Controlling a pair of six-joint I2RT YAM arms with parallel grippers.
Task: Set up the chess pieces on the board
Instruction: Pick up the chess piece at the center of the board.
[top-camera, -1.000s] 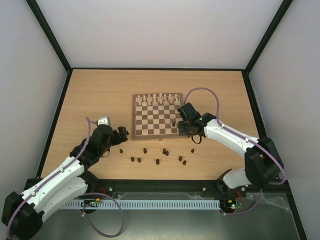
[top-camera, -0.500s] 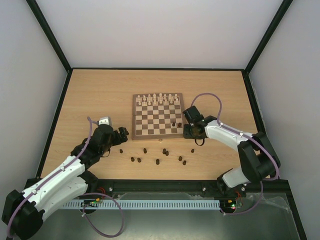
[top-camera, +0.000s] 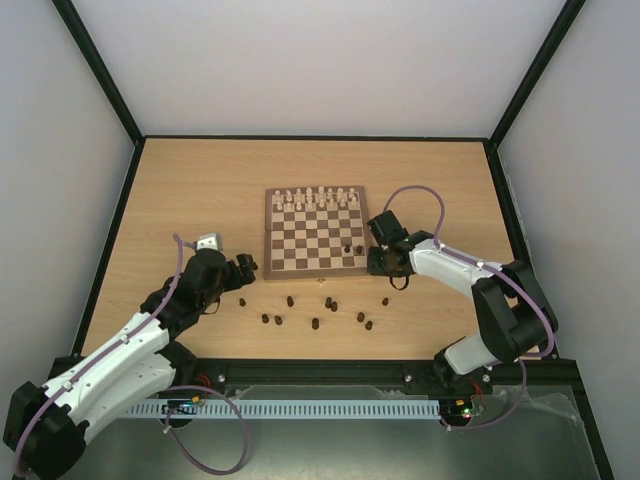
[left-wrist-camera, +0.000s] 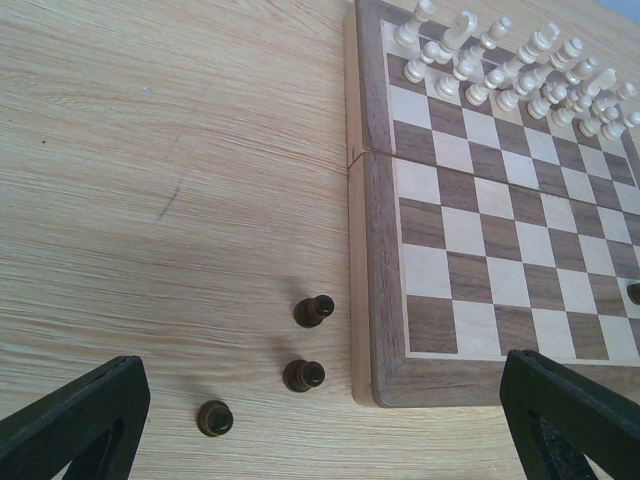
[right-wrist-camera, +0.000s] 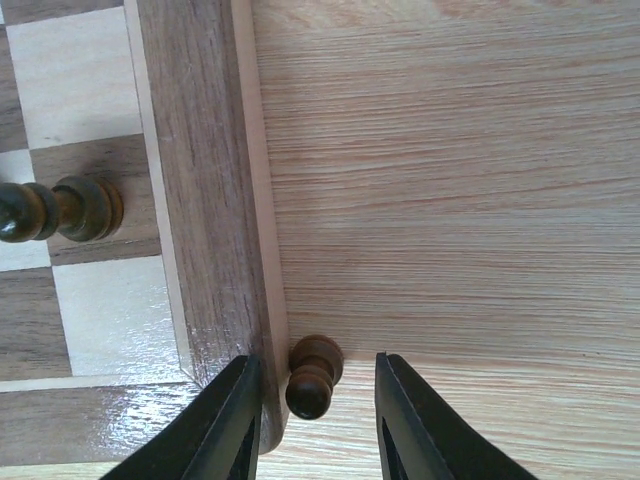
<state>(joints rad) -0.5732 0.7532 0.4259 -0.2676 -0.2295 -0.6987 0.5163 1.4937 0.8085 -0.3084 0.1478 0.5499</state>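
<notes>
The board (top-camera: 312, 272) lies mid-table with cream-white chessmen (top-camera: 315, 197) along its far rows. Two dark chess pieces (top-camera: 353, 248) stand on its near right squares, and several more (top-camera: 314, 323) are scattered on the table in front. My right gripper (top-camera: 378, 262) is low at the board's near right corner. Its narrowly open fingers straddle a dark pawn (right-wrist-camera: 313, 375) standing against the board's border (right-wrist-camera: 195, 200), with a gap still on the right side. My left gripper (top-camera: 248, 266) hangs wide open left of the board, above three dark pawns (left-wrist-camera: 302, 375).
The board's raised border (left-wrist-camera: 378, 250) runs close beside the left pawns. One dark piece (right-wrist-camera: 60, 210) stands on a square just inside the right border. Black frame rails edge the table.
My right gripper has moved off the board's near right squares down to the table beside the corner, and its jaws have narrowed around the pawn. The left arm has stayed still.
</notes>
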